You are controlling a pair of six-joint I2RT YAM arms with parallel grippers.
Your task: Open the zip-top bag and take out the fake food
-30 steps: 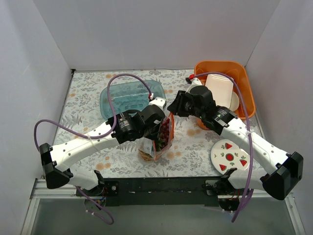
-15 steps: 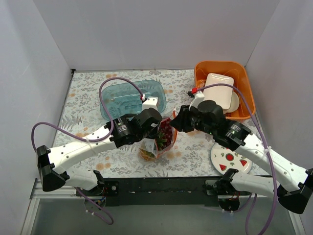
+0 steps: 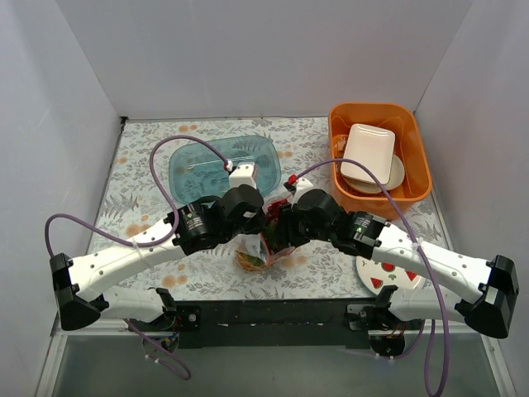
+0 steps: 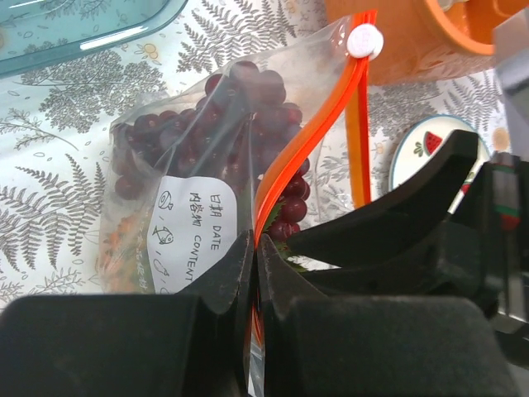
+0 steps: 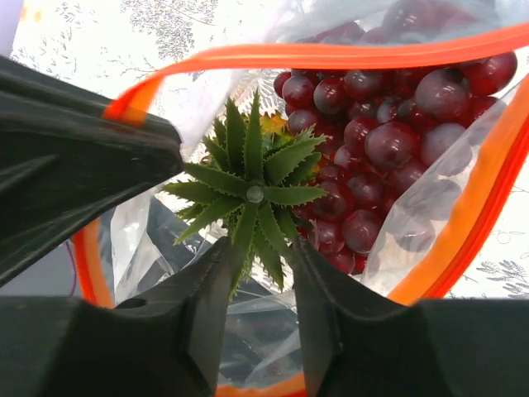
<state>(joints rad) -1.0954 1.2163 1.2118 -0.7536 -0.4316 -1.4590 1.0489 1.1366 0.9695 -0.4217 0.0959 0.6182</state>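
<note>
Landmark: translucent teal plastic tray (image 3: 198,161), on the fern-print tablecloth (image 3: 140,165).

Clear crinkly plastic zip-top bag (image 3: 263,246) sits just off the tray's near-right corner, betw. the two wrists. From the top cam most of it is covered by the arms, so we go by the wrist cams.

Left gripper (image 4: 254,241): fingers pressed together w/ the bag's orange-red zip strip (image 4: 310,136) pinched betw. them, no gap showing. From that pinch the strip runs up to a small white round slider (image 4: 364,39) at its far end. The bag wall on that side carries a white date/content label (image 4: 194,223).

Bag mouth is spread open. In the right wrist view the strip loops around the opening, and the right gripper (image 5: 258,248) is reaching into it. Its fingers are parted a little and straddle the lower leaf tips of the spiky green crown of the plastic pineapple (image 5: 252,194). The crown's centre lies past the fingertips. We can't tell if the pads actually touch the leaves.

Dark purple plastic grapes (image 5: 372,124) are packed inside the bag right beside the crown, touching it. All the fake food we can see is inside the bag.

Other items:
- Orange rectangular plastic bin (image 3: 417,157), well right of the tray, w/ a white square dish (image 3: 368,153) in it.
- White round watermelon-print plate (image 3: 384,266), right of the tray and nearer than it, partly under the right arm.
</note>
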